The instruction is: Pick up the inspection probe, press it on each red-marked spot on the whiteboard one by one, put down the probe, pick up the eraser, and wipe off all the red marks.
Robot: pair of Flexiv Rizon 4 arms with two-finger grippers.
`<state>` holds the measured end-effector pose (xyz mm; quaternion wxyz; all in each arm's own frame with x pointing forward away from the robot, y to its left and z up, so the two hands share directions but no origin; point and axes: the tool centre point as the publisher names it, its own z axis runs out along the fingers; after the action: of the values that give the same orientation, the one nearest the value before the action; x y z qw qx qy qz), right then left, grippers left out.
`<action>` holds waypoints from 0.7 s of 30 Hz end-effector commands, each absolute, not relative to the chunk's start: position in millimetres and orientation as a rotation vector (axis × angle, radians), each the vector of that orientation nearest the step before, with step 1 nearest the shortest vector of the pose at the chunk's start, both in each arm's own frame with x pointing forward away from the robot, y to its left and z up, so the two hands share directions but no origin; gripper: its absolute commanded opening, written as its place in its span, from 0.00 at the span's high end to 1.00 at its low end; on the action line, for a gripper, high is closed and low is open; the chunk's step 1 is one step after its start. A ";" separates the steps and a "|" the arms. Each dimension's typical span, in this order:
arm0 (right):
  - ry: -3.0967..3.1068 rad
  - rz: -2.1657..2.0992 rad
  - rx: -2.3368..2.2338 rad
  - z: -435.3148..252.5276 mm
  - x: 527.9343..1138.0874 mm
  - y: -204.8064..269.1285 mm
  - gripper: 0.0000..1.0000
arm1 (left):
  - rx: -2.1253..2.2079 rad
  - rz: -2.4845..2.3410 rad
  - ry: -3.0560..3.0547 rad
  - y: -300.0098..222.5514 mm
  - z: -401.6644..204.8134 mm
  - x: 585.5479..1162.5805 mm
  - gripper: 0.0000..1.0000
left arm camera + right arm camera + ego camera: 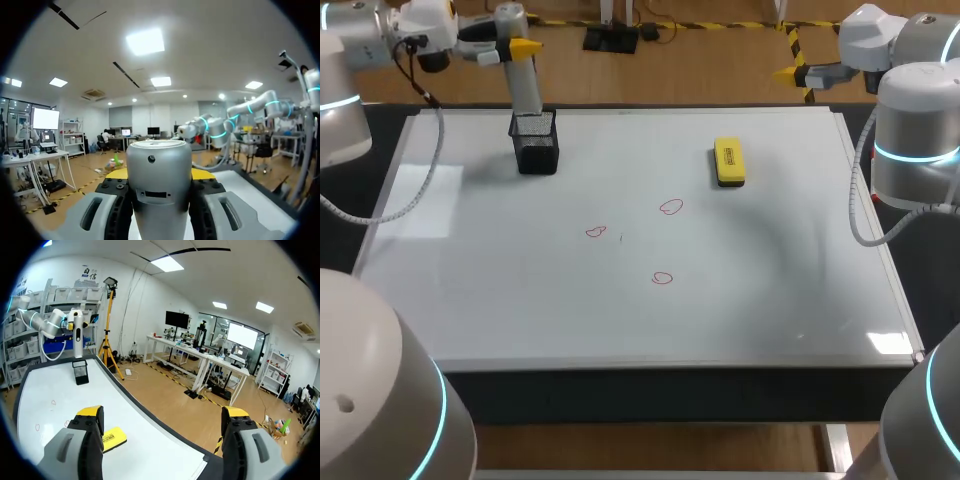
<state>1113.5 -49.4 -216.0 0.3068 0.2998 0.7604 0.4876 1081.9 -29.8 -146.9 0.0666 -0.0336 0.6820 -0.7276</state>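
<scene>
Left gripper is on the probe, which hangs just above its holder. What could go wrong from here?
The silver cylindrical probe, held by the left gripper, hangs just above the black mesh holder; a move that is too low may drag or tip the holder. The three small red marks on the whiteboard are thin outlines, so a press could land beside one.

A black mesh holder [535,142] stands upright toward the far left of the tabletop [660,392], square-sided and open at the top. The tabletop itself is dark and shows as a band along the near edge and both sides.
</scene>
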 end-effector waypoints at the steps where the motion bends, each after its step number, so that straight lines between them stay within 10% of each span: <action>1: 2.014 1.289 0.793 -215.9 1114.0 -49.7 0.00 | -0.129 -2.158 2.063 -29.7 -136.4 1067.9 1.00; 21: 2.014 1.289 0.793 -215.9 1114.0 -49.7 0.00 | -0.155 -2.130 2.028 -27.2 -171.6 996.7 1.00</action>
<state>1113.5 -49.5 -216.0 0.3068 0.2998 0.7604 0.4876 1007.5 -28.7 -168.3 0.0705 -0.0275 0.6907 -0.7192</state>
